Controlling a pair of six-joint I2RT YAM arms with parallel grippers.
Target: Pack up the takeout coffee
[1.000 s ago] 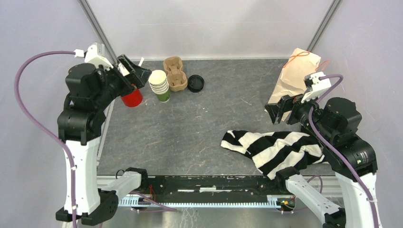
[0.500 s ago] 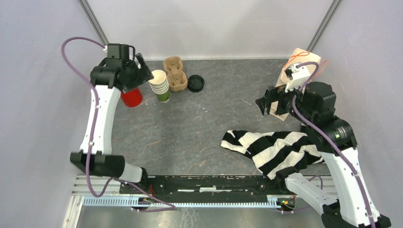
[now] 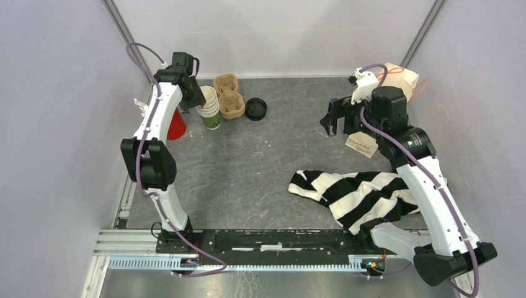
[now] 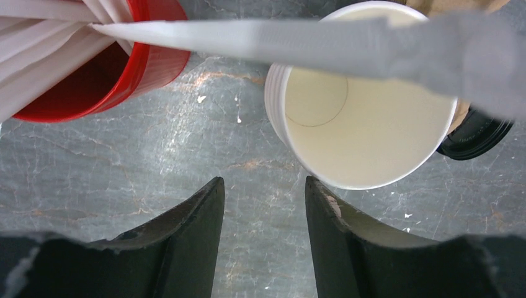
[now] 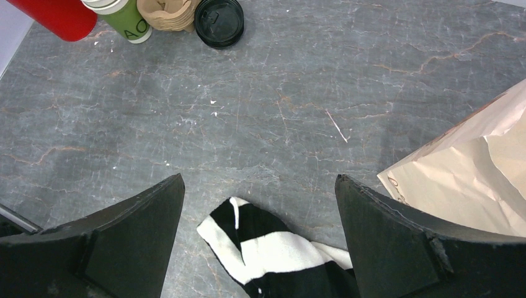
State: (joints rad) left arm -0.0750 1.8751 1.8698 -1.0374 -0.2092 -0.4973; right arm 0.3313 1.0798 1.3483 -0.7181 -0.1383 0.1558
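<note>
1. While the left pincer (image 4: pixel 262 181) hangs over the far-left corner of the surface (image 3: pixel 260 167), its fingers stand apart and grip nothing; only bare surface shows in the gap.
2. The stack of green cups (image 3: pixel 211 110) stands upright just past those fingers, its top cup cream inside. It sits between the red cup (image 3: pixel 175 126) with its white straws (image 4: pixel 37 37) and the brown pulp carrier (image 3: pixel 228 96).
3. The black lid (image 3: pixel 255 108) lies flat just beside the carrier, on the side toward the right arm.
4. The right pincer (image 5: pixel 258 186) is spread wide and empty, above the surface near the striped cloth (image 3: pixel 360 192) and the paper bag (image 5: pixel 471 167).
</note>
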